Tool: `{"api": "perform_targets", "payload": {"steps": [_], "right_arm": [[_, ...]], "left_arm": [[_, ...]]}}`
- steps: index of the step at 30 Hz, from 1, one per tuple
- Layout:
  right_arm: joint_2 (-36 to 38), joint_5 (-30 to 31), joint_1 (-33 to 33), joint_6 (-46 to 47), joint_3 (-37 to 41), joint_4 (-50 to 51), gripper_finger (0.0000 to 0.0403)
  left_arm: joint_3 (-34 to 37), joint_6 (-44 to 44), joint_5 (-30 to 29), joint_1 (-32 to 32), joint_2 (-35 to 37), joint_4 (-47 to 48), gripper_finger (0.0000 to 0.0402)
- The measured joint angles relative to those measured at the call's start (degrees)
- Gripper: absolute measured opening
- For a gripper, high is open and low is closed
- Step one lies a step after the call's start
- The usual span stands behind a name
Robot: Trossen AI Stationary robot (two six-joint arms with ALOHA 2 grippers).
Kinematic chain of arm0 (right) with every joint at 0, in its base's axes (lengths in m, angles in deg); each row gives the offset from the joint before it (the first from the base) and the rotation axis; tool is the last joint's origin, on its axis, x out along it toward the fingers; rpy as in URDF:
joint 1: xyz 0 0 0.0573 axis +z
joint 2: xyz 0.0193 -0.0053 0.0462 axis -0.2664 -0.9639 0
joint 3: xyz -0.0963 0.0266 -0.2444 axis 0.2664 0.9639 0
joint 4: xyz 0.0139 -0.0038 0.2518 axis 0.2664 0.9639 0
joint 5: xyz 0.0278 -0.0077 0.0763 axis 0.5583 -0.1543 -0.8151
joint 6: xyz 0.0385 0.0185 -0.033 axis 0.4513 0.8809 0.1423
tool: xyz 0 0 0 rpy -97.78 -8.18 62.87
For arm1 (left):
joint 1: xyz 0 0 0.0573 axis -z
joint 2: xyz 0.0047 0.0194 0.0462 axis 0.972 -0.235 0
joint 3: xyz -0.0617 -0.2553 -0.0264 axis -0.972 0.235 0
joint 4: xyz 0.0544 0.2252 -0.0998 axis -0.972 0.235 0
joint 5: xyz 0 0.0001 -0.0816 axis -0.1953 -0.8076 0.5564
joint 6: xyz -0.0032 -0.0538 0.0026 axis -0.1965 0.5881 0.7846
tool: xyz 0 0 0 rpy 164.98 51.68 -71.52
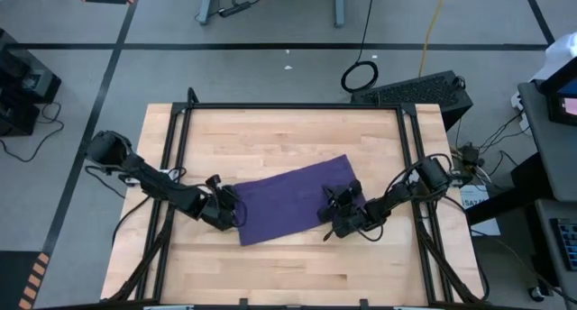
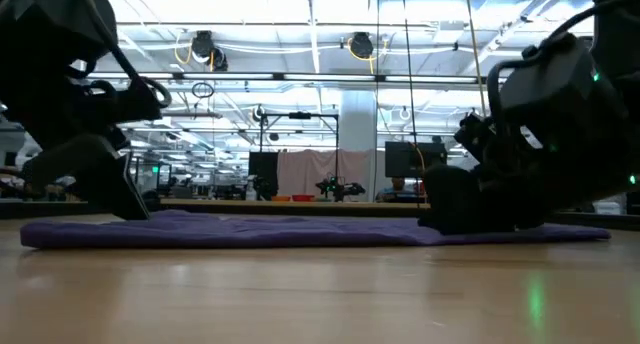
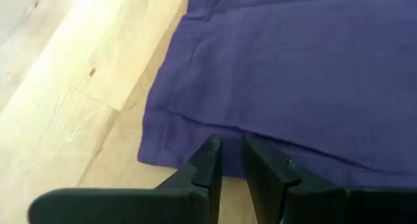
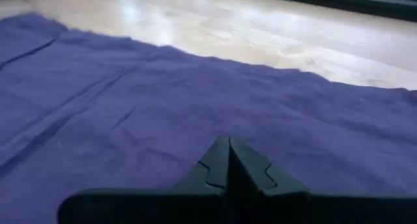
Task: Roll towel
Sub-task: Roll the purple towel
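So the towel (image 1: 293, 199) was lying flat near the middle of the table (image 1: 270, 130), spread out at a slant, its far corner pointing toward the right arm's side and its near corner down toward the front edge. No roll in it that I could see, just a couple of soft creases in the cloth.

My left gripper (image 1: 233, 211) was sitting low at the towel's left end. In the left wrist view its fingers (image 3: 207, 162) stood a narrow gap apart, right at the hem, and I honestly couldn't tell whether any cloth was caught between them. My right gripper (image 1: 335, 217) was down on the towel's right end, fingers (image 4: 218, 162) pressed together tip to tip over the cloth, with nothing visibly pinched in them.

From the low view the towel (image 2: 300, 230) read as a thin purple strip across the wood, with both arms planted at its two ends.

Stuff around: a black frame (image 1: 293, 105) ran along the table's far edge and down both sides, with cables trailing off each arm. Off the table there was a dark keyboard-looking box (image 1: 419, 89) on the floor past the far right corner, plus a loop of cable (image 1: 360, 76) next to it. Nothing else sat on the wood near the towel.
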Motion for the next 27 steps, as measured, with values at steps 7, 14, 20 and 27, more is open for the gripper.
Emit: {"api": "perform_targets", "payload": {"steps": [7,14,20,27], "right_arm": [[0.19,-0.34,-0.04,0.37,0.09,0.81,0.0],[0.2,-0.71,-0.04,0.24,0.11,0.54,0.0],[1.2,-1.62,-0.06,-3.01,0.29,-2.69,0.0],[11.03,-1.6,0.07,-15.58,0.09,-4.11,0.0]], "left_arm": [[0.93,2.8,1.98,0.75,0.83,3.53,0.0067],[0.11,1.68,4.36,4.33,8.04,5.63,0.0067],[0.07,1.09,-0.48,4.65,11.26,6.88,0.0067],[0.89,-1.58,-4.35,3.24,9.7,3.49,0.0067]]}}
